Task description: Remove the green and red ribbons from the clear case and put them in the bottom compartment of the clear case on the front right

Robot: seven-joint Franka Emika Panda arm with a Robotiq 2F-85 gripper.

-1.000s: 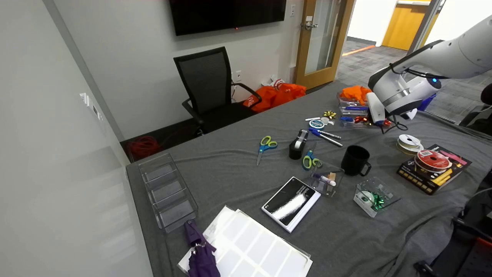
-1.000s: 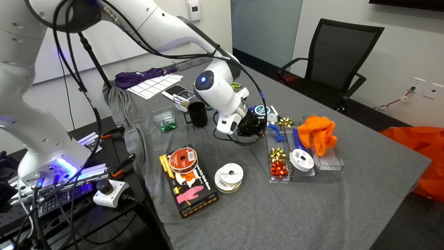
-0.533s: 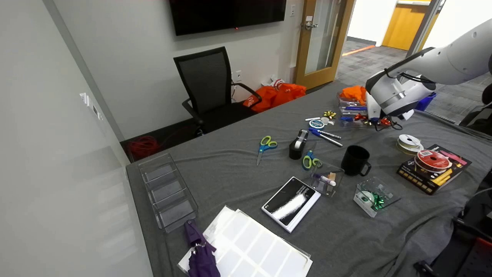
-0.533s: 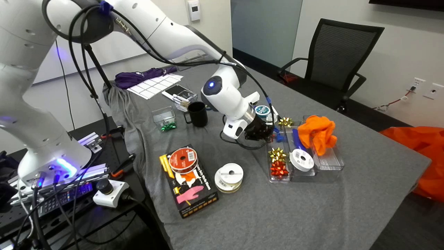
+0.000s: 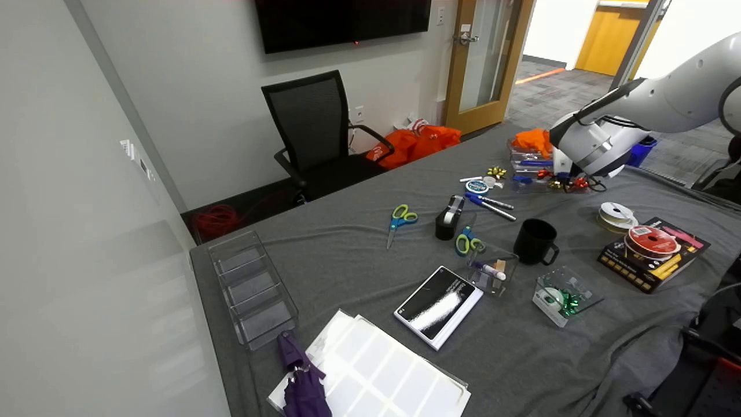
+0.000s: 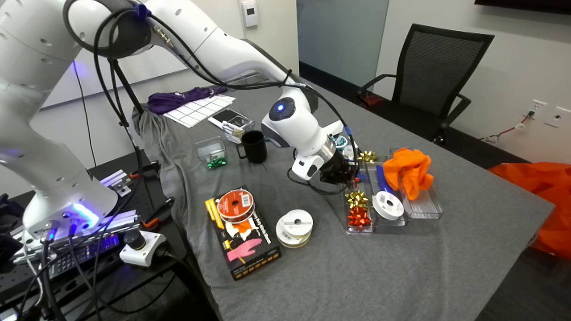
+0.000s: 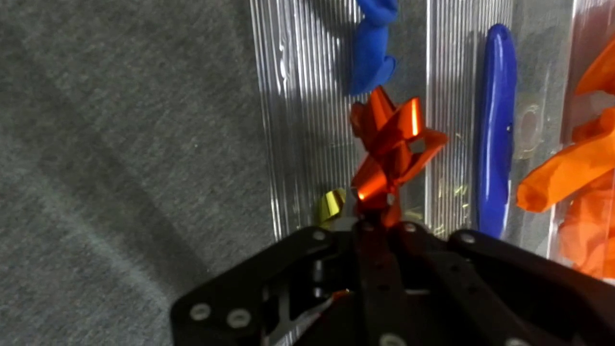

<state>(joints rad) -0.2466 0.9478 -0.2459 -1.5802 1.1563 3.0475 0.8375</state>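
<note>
In an exterior view the arm (image 6: 232, 53) had brought the tool (image 7: 384, 226) closer to the clear organiser (image 6: 425, 208) than a second earlier; the tool now hid more of the crumpled blue piece (image 7: 370, 60) in the organiser's compartment on the arm's side; the tool was pinched tight on the red ribbon (image 7: 394, 149), which was held over that same compartment; whether the ribbon touched the organiser could not be told; a gold bow (image 6: 357, 199) and a second red bow (image 6: 358, 217) stayed in that compartment, and a white spool (image 6: 388, 203) stayed in the organiser's middle part; the green ribbon (image 6: 217, 162) had not shifted and lay in the small clear case (image 6: 208, 148), well apart from the organiser; the black mug (image 6: 255, 147) stood unmoved on the table (image 6: 401, 272), between that case and the organiser; two stacked spools (image 6: 293, 234) kept their place near the organiser.
</note>
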